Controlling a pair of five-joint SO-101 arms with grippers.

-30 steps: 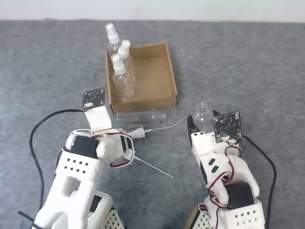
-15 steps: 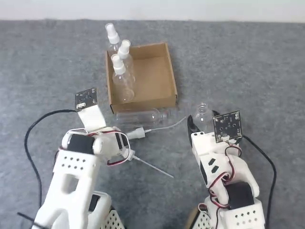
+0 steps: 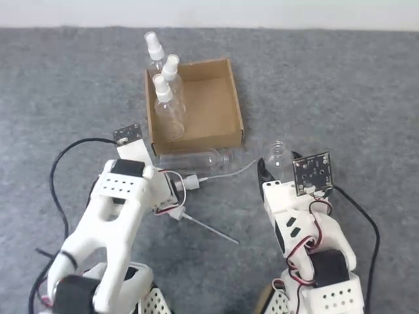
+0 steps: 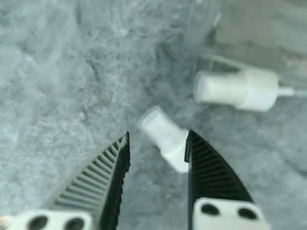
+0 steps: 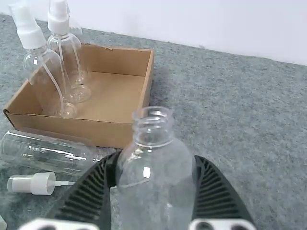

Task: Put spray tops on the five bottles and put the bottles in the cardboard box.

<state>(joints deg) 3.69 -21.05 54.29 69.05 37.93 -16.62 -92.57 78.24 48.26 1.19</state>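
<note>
High view: cardboard box (image 3: 230, 98) at the far middle of the grey carpet (image 3: 340, 85). First capped bottle (image 3: 168, 112) and second capped bottle (image 3: 174, 80) stand along its left side. Third capped bottle (image 3: 154, 51) is at the far-left corner; cannot tell if it is inside or just behind the wall. Lying bottle (image 3: 193, 159), no top, rests just in front of the near wall. Farther spray top (image 3: 190, 181) lies just beside it, dip tube trailing toward the open bottle (image 3: 278, 156), which stands upright at the right arm's tip. Nearer spray top (image 3: 178, 214) sits under the left arm (image 3: 121, 196), its tube running out over the carpet.

Left wrist view: left gripper (image 4: 158, 135) is low over the carpet, jaws apart, with the nearer top's white cap between them, slanted and close against one finger. The farther top lies near, beyond the tips.

Right wrist view: right gripper (image 5: 154, 160) is clamped on the open bottle, neck up and bare.

Judgement: the step is grasping the nearer top. Best to centre on the cap body and close there, not on the tube, then lift high enough that the tube hangs free before threading it into the held neck. In the way: the farther top and its tube cross the path to the bottle. The long tube may drag on the carpet, and the lying bottle crowds the box front.
</note>
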